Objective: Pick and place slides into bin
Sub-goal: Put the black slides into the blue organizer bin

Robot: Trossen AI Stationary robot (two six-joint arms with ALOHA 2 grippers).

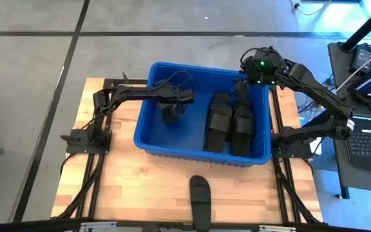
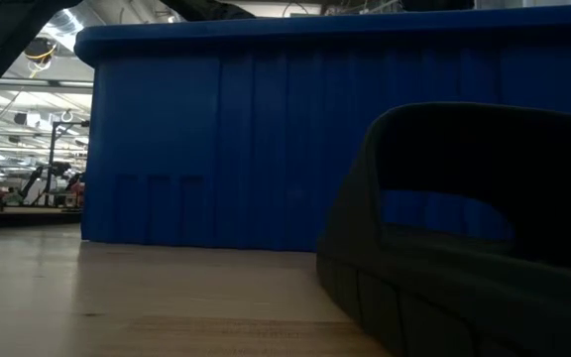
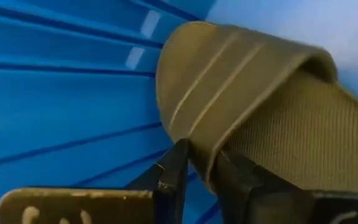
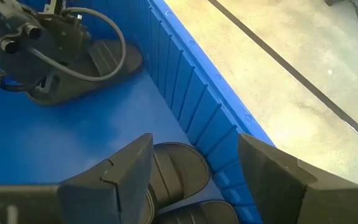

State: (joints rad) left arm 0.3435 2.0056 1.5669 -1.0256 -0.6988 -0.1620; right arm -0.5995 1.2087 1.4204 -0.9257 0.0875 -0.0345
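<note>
Slide held inside bin
Left gripper (image 3: 201,171) nipped onto slide (image 3: 241,93) strap, in bin (image 1: 148,132); right gripper (image 4: 194,171) wide open, empty, over bin's far-right corner.

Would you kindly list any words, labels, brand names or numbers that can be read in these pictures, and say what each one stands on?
No text can be read anywhere.
Pale marks on the plate by the left pincer, which grips a slide inside the bin: cut off at the picture's edge, unreadable.
Slides and bin walls: no brand or label visible.
The right pincer, open above the bin, has similar pale marks on its plate, also unreadable.
</note>
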